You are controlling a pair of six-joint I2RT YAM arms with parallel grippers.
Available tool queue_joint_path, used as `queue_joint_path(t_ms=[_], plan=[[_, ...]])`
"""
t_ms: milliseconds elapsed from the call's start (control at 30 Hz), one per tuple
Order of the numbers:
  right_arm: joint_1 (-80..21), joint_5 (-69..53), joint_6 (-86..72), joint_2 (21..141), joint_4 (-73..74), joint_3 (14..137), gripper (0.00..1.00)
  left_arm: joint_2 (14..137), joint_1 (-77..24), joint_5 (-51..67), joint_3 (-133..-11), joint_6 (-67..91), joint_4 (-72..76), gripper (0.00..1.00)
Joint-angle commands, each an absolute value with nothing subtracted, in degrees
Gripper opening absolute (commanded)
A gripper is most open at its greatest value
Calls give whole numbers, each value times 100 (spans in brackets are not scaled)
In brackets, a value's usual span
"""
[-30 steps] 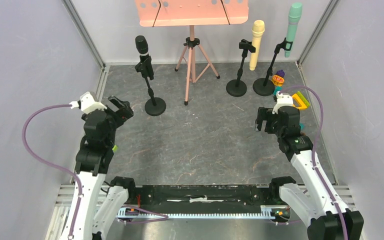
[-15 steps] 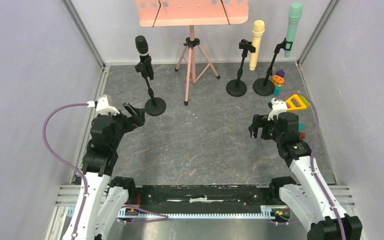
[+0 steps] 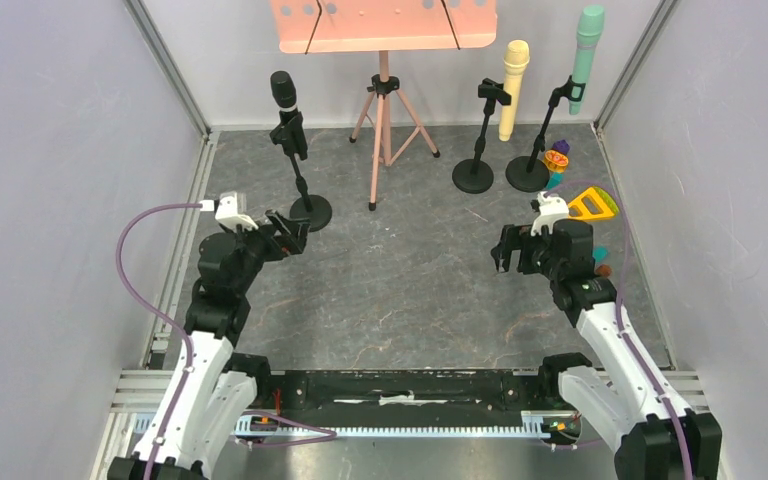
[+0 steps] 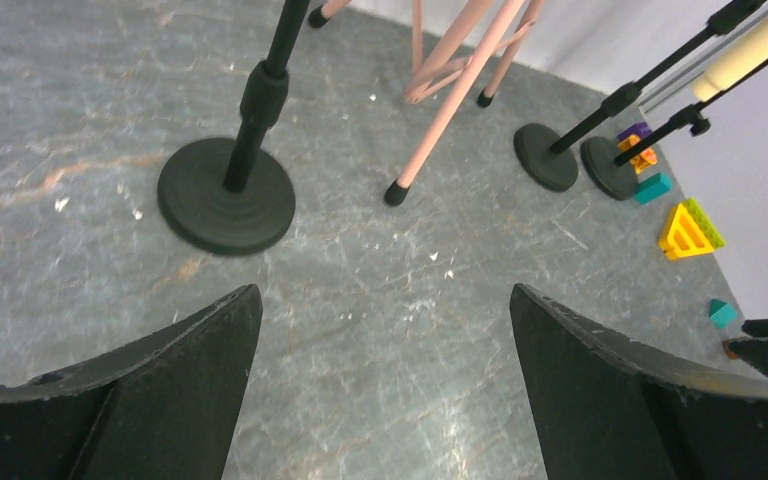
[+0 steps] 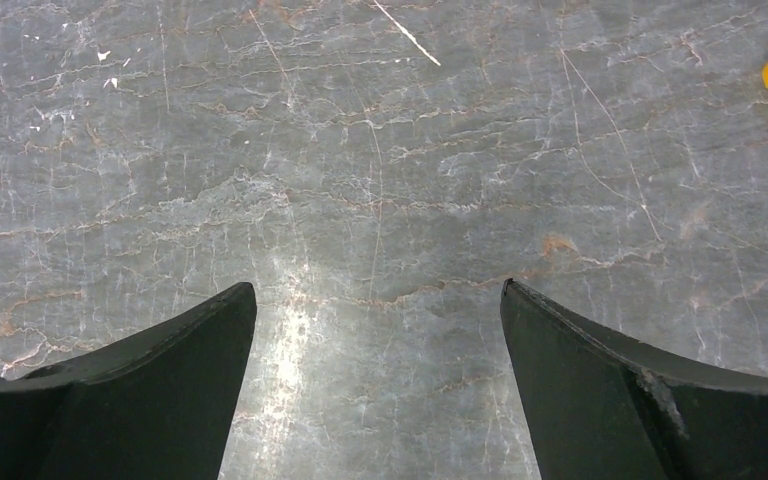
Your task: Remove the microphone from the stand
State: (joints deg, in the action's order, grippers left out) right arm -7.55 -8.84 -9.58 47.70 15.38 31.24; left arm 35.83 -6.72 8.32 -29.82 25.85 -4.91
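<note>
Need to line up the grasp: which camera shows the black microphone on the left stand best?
Top external: the black microphone is whole there, clipped atop its stand. Left wrist shows only the stand base and lower pole; the microphone is cut off above. Right wrist shows just floor between its fingers.

You're looking at a black microphone [image 3: 282, 90] with a black stand [image 3: 311, 214], a cream microphone [image 3: 514, 88], a mint-green microphone [image 3: 587, 55] — and a salmon-pink music stand [image 3: 383, 25] over the grey, pale-veined table [image 3: 410, 280].
</note>
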Motion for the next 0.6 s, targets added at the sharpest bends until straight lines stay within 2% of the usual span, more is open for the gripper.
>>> queue_joint_path(t_ms=[0,167,367,567], plan=[[-764,-1143,-984,5051,979,3187,98,3996,-646,1046,-3070,2313,726,100],[-765,-1269,-1048,5272,885,3188,97,4609,-669,1251,-2823,2233,1781,100],[-765,-1230,-997,5369,820,3205,99,5480,-836,401,-2792,2011,2962,100],[-764,-1082,-990,5514,878,3451,99,6797,-992,36,-3310,1666,3888,92]])
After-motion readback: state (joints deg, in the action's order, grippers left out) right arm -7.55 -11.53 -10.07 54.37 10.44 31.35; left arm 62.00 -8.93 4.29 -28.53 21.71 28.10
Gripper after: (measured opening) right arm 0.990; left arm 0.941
